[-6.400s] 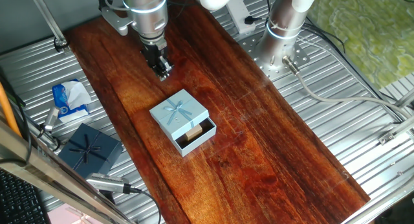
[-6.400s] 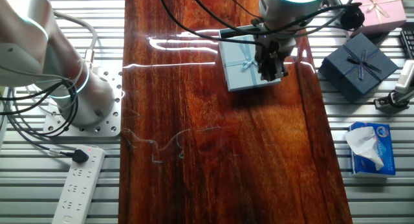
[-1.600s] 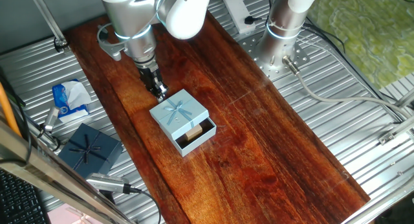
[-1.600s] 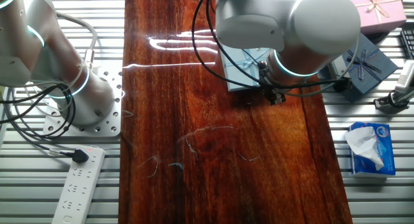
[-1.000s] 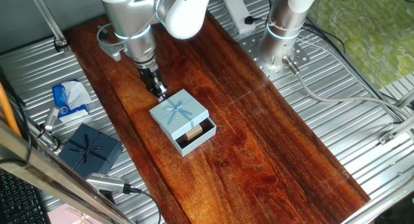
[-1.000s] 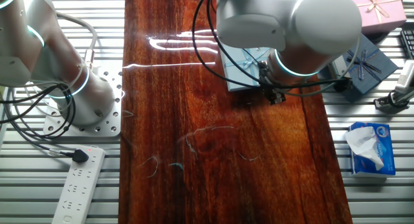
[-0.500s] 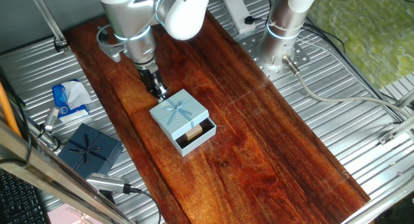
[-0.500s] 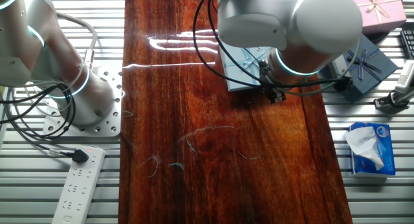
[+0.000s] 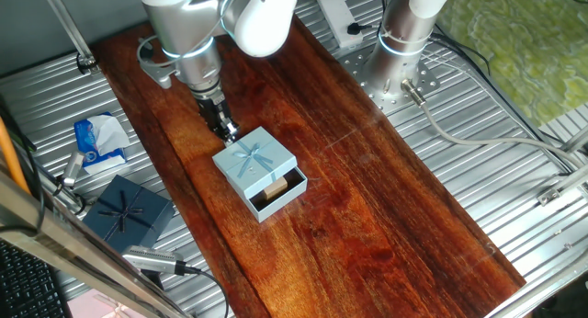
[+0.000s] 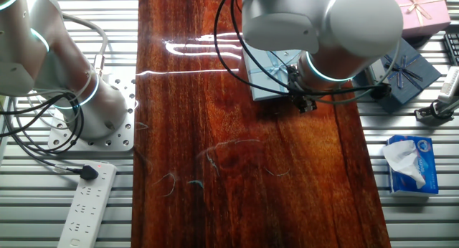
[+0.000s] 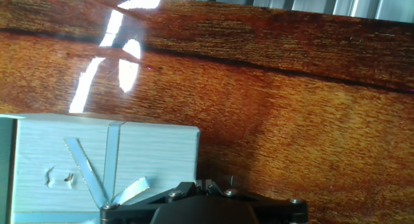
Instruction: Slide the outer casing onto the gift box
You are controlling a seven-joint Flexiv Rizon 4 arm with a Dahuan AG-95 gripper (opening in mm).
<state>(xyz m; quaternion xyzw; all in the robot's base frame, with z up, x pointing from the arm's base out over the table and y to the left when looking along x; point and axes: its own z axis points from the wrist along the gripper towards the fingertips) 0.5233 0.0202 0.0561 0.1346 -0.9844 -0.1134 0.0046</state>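
Observation:
The outer casing [image 9: 254, 160], a light blue sleeve with a pale ribbon bow, sits on the wooden board [image 9: 367, 208]. The gift box [image 9: 278, 192] sticks out of its near right side, showing a dark inside and a small tan piece. My gripper [image 9: 225, 131] is low at the casing's far left edge, fingers together and empty. In the other fixed view the arm hides most of the casing [image 10: 267, 70] and the gripper [image 10: 305, 105] is beside its near edge. In the hand view the casing [image 11: 103, 162] lies left of the gripper [image 11: 210, 183].
A dark navy bow-topped box [image 9: 129, 212] and a tissue pack [image 9: 99, 141] lie on the metal table left of the board. A pink box [image 10: 419, 8] stands at the near left corner. The arm base [image 9: 400, 51] and a power strip [image 10: 87, 205] are on the other side.
Since 6.4 s ago the gripper has come down and moved to the casing's far edge. In the last second nothing has visibly moved.

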